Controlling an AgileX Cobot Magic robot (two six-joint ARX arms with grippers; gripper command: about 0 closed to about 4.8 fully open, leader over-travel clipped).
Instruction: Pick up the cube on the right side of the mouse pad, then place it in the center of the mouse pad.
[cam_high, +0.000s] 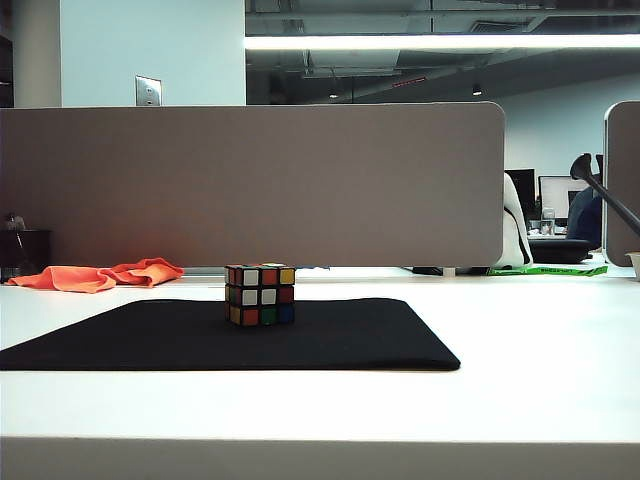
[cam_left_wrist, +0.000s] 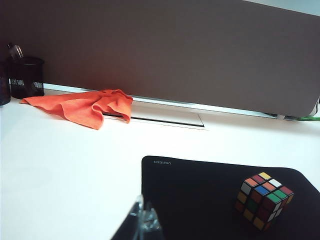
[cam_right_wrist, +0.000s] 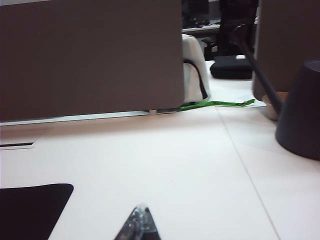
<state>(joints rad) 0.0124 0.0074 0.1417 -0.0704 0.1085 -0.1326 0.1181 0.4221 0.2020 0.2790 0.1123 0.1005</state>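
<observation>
Cube (cam_high: 260, 294) sits on the pad (cam_high: 150, 340), roughly mid-pad in the exterior view, upright, nothing touching it. From the left wrist it's (cam_left_wrist: 264, 200) on the pad (cam_left_wrist: 200, 195), away from the corner with the logo.

Neither arm shows in the exterior view. Left gripper (cam_left_wrist: 145, 220): only a clear fingertip sliver visible, well above the table (cam_left_wrist: 65, 165) by the pad's edge, well apart from the cube; can't tell jaw state. Right gripper (cam_right_wrist: 140, 222): tips pressed together, closed on nothing, over bare table (cam_right_wrist: 165, 165) beside a pad corner (cam_right_wrist: 30, 205).

Around:
- orange cloth (cam_high: 100, 275) crumpled behind the pad, by the divider (cam_high: 250, 185); clear of the pad
- black mesh cup (cam_left_wrist: 26, 76) beyond the cloth, something sticking out of it, too small to identify
- cable slot (cam_left_wrist: 165, 120) in the table along the divider
- dark cone-shaped object (cam_right_wrist: 300, 112) on the table off to the right, a separate dark stick slanting up from a pale pot behind it
- green strip (cam_right_wrist: 215, 104) at the divider's end

Nothing between either gripper and the cube.
</observation>
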